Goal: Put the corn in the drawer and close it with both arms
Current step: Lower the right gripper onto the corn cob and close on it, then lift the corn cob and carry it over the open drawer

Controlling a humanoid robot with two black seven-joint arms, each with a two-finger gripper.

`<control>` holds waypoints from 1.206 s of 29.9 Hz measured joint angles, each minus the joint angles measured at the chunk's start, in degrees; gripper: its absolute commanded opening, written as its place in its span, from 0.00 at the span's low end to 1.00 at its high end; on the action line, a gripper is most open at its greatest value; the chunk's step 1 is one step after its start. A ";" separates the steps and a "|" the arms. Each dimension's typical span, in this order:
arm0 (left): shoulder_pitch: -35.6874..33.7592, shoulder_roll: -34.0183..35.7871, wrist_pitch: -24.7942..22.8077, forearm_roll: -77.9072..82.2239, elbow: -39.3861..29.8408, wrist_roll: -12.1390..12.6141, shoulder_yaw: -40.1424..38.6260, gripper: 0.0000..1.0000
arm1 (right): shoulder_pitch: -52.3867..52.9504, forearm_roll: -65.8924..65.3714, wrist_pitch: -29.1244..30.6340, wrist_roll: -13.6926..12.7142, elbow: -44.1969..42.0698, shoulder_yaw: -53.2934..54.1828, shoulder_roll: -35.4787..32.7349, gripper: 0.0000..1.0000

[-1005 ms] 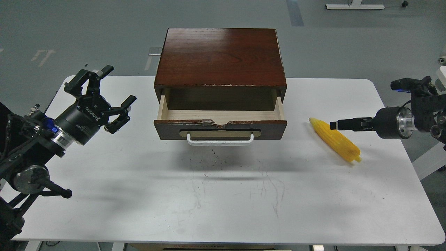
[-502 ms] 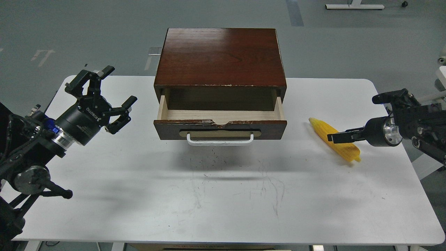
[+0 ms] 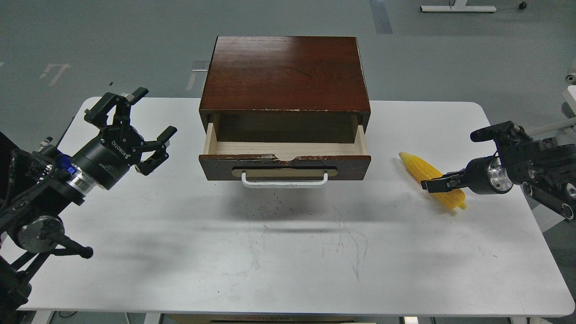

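A yellow corn point(image 3: 427, 179) cob lies on the white table point(image 3: 288, 252) at the right of the frame, well apart from the open drawer point(image 3: 284, 158) at centre, whose pale wood interior shows empty above its dark front and white bar handle point(image 3: 284, 181). The cob's long axis runs diagonally, its tapered tip pointing to the upper left toward the drawer and its blunt end to the lower right. The right gripper point(image 3: 437, 184) reaches in from the right edge and sits over the lower half of the cob, its dark fingers seen nearly edge-on against the yellow; whether they are parted or closed cannot be told from this angle, nor whether they touch the corn. The left gripper point(image 3: 135, 130) hangs at the left of the frame above the table's far left corner, fingers spread wide and holding nothing, level with the drawer but far from the corn. The right arm is plainly the nearer one, so the pickup appears to fall to it; the grasp likely depends on the fingers straddling the cob across its width, not along the diagonal, before a carry leftward to the drawer
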 measured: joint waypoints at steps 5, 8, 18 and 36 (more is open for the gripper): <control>0.21 0.07 0.00 0.01 -0.15 0.17 0.00 1.00 | 0.15 0.00 0.18 0.00 0.00 -0.62 -0.01 0.08; 0.21 0.08 0.00 0.33 -0.16 0.26 0.00 1.00 | 0.40 0.01 0.26 0.00 0.37 -0.66 -0.23 0.04; 0.16 0.00 0.00 2.37 -0.18 0.27 0.00 1.00 | 9.15 0.63 0.43 -0.01 4.93 -0.20 -2.98 0.04; -0.45 1.22 0.00 1.59 -0.25 -0.29 -1.20 1.00 | 37.37 0.07 0.86 0.00 18.84 -5.88 2.90 0.05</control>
